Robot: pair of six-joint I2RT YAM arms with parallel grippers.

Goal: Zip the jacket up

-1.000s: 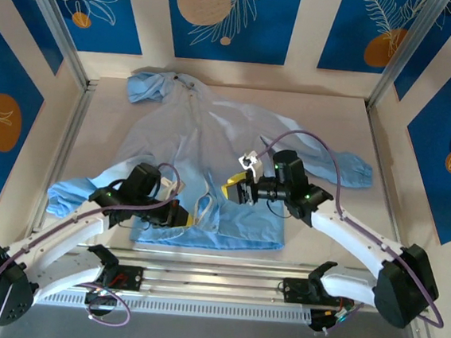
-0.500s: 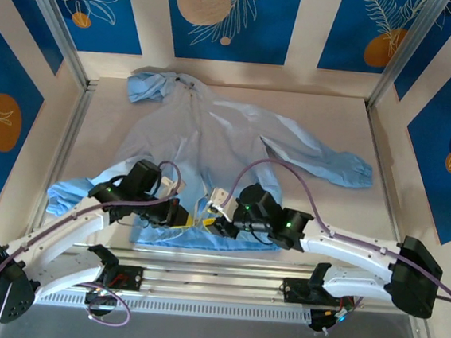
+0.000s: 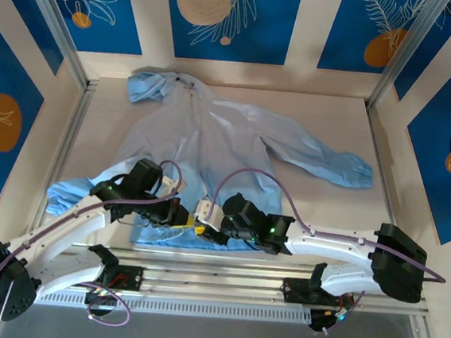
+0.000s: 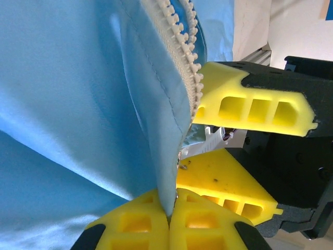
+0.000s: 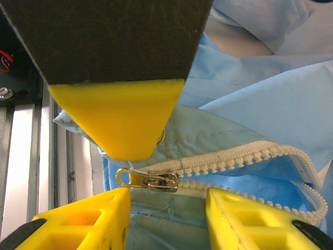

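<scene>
The jacket (image 3: 213,136) lay spread on the bench (image 3: 326,203), hem at its near edge. Left jaws pinched the hem by the zipper (image 5: 234,156). Right jaws stood spread around the slider (image 5: 148,180), which probably next needed gripping and drawing collarward.

White arm links (image 3: 51,236), black joints (image 3: 398,265), purple cables (image 3: 245,173), yellow ribbed tool fingers (image 4: 250,112).

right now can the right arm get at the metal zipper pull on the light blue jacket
Probably yes. The right gripper is open with the metal zipper pull lying uncovered beyond its fingertips. The left gripper, shut on the edge of the light blue fabric jacket, sits close but not between.
</scene>
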